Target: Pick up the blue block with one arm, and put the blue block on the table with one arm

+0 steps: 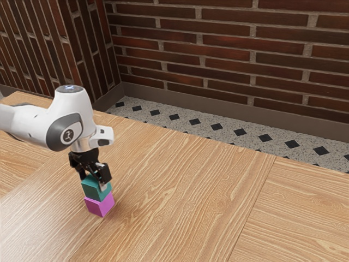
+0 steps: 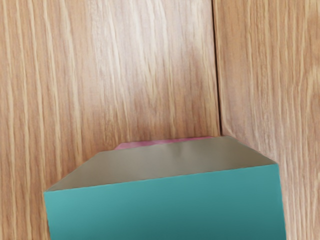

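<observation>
Blue block at jaws, right above pink one

Ext. view: gripper [image 1: 94, 181] down at blue block [image 1: 92, 189]; can't tell how wide jaws are or if gripping. Pink block [image 1: 99, 206] on wood table [image 1: 180, 202]; brick wall [image 1: 218, 49], speckled floor w/ blk diamonds [image 1: 174, 123].

Wrist view: blue block nr hand, pink edge past it.

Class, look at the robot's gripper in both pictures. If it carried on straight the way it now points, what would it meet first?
The teal block, right at the downward-pointing gripper. Beneath it come the pink block and, seemingly, the table; any remaining gap is hard to judge.
</observation>
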